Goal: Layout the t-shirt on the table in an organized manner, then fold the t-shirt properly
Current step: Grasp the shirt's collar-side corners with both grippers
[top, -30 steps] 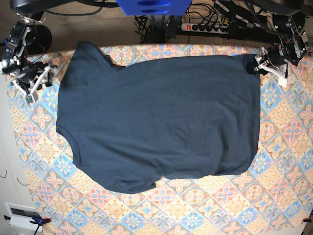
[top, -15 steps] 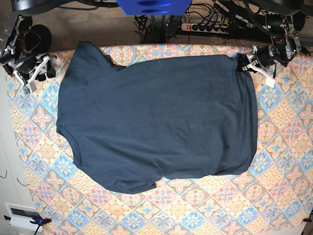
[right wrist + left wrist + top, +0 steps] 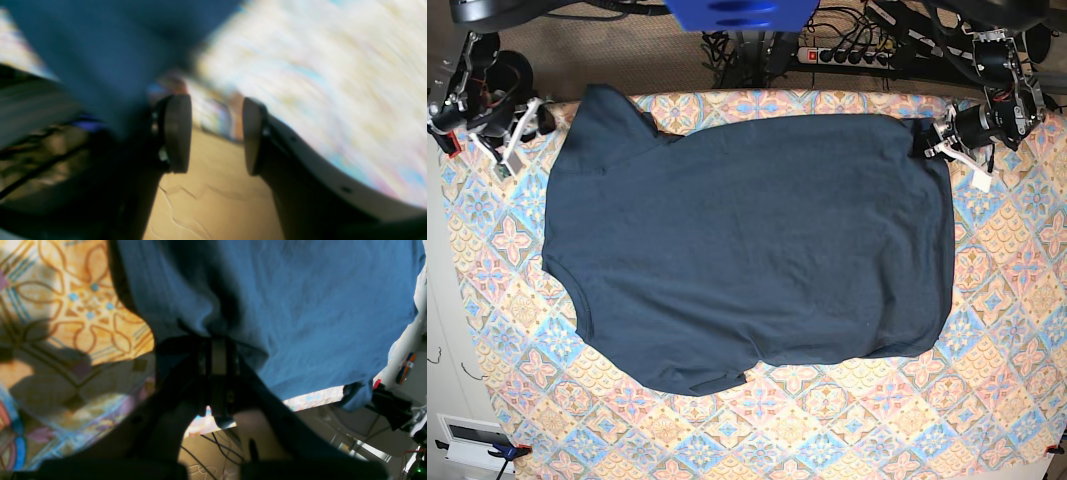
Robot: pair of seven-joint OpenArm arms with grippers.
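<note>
Your left claw pinches the far corner of the t-shirt, which lies spread on the bench, probably to straighten it, while your right claw is wide and empty.

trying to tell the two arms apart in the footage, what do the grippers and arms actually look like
Both look alike. The left gripper and right gripper have white finger shells on black motor housings with dark cables along the arms. The right wrist view shows the right gripper's dark rounded oval pads on dark, fairly straight fingers. In its own view the left gripper is a dark silhouette.
</note>
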